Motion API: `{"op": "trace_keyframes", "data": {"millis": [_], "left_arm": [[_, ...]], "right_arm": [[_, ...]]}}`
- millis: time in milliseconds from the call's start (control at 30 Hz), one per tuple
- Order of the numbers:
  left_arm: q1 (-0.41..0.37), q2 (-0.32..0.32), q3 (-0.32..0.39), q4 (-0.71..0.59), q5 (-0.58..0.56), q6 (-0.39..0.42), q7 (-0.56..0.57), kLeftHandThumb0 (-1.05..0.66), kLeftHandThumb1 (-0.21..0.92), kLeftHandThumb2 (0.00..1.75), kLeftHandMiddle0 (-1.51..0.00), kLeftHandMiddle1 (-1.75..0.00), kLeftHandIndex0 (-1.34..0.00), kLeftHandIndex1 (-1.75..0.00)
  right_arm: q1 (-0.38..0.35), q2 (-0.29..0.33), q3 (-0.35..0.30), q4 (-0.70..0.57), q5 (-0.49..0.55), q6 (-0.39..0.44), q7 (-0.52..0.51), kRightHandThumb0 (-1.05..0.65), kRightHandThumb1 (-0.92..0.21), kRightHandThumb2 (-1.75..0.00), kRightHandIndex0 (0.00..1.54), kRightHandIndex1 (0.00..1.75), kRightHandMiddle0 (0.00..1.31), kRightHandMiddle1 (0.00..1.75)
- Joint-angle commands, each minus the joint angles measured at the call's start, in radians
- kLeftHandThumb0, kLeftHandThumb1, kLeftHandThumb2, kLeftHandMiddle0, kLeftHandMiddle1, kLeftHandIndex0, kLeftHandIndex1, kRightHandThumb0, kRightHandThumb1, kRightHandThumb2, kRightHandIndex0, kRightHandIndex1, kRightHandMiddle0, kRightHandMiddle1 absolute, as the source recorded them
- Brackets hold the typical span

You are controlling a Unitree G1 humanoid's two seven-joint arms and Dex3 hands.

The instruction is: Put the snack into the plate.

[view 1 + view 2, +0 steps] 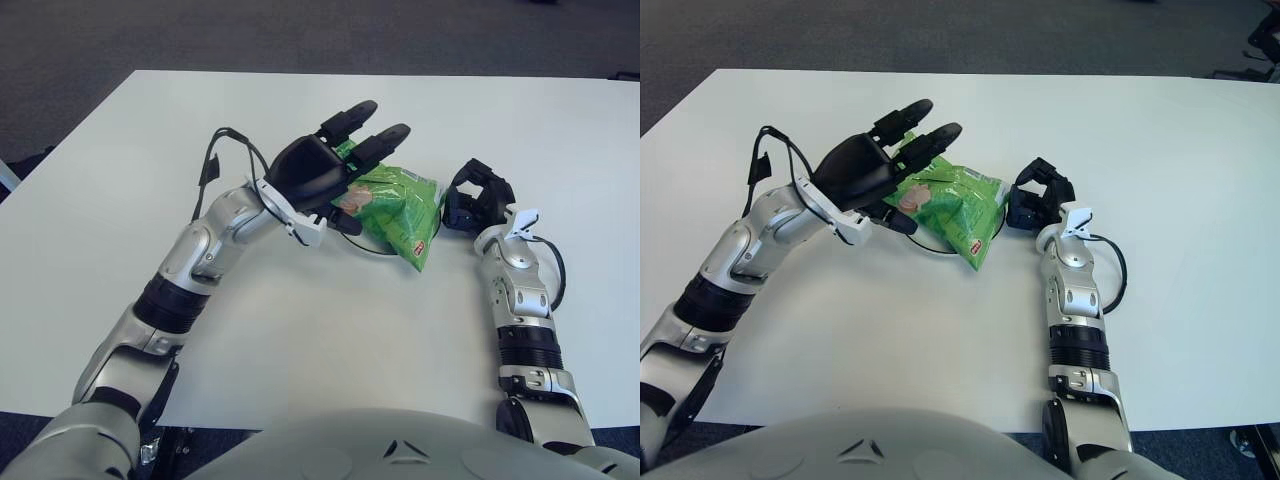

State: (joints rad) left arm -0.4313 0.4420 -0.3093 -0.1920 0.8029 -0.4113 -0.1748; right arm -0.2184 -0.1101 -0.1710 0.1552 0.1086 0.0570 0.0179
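Green snack bag lies flat on the white table, covering most of the plate; only a thin dark arc of rim shows below the bag's near-left edge. So the bag looks to be on the plate already, or very nearly.

Left hand is over the bag's left end. Two fingers are stretched out straight past the bag's far-left corner; the thumb sits under the palm at the bag's near-left edge. Fingers read as extended, not clamped. Whether the thumb still pinches the bag's edge can't be told, since the palm hides the contact.

Right hand is just beside the bag's right edge, fingers curled in on themselves, holding nothing as far as visible.

Judgement: the step is release and clear-out. To do it well:
- open the thumb fully away from the fingers before moving, so the foil doesn't drag off the plate;
- lift the left hand straight up, not sideways;
- keep the right hand where it is, as a stop on the side opposite the left fingers;
- check that the bag's near tip, which overhangs the rim, doesn't tip it off.
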Motion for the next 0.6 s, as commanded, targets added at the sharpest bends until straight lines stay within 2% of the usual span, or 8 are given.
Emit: {"op": "trace_keyframes", "data": {"millis": [0,233,367,467,567], "left_arm": [[0.028,0.026,0.03,-0.015,0.009,0.001,0.022,-1.05,0.92,0.5,0.0,0.0,0.0,0.0],[0.058,0.085,0.097,0.052,-0.015,-0.054,0.103,-1.05,0.92,0.51,0.0,0.0,0.0,0.0],[0.12,0.147,0.166,0.17,-0.054,-0.105,0.182,-1.04,0.92,0.58,0.0,0.0,0.0,0.0],[0.154,0.169,0.199,0.229,-0.062,-0.134,0.246,-1.03,0.92,0.62,-0.02,-0.01,-0.02,-0.02],[0.187,0.167,0.238,0.267,-0.074,-0.126,0.306,-1.0,0.92,0.66,-0.06,-0.04,-0.01,-0.22]], "right_arm": [[0.067,0.014,-0.004,0.06,0.014,0.022,0.01,-0.53,-0.19,-1.48,1.34,1.75,0.72,1.75],[0.067,0.018,-0.005,0.067,0.014,0.013,0.014,-0.53,-0.19,-1.47,1.34,1.75,0.72,1.75],[0.064,0.02,-0.008,0.07,0.014,0.013,0.012,-0.53,-0.19,-1.47,1.34,1.75,0.72,1.75],[0.065,0.023,-0.008,0.065,0.014,0.015,0.008,-0.53,-0.19,-1.47,1.34,1.75,0.72,1.75],[0.065,0.023,-0.008,0.065,0.012,0.015,0.007,-0.53,-0.19,-1.47,1.34,1.75,0.72,1.75]]}}
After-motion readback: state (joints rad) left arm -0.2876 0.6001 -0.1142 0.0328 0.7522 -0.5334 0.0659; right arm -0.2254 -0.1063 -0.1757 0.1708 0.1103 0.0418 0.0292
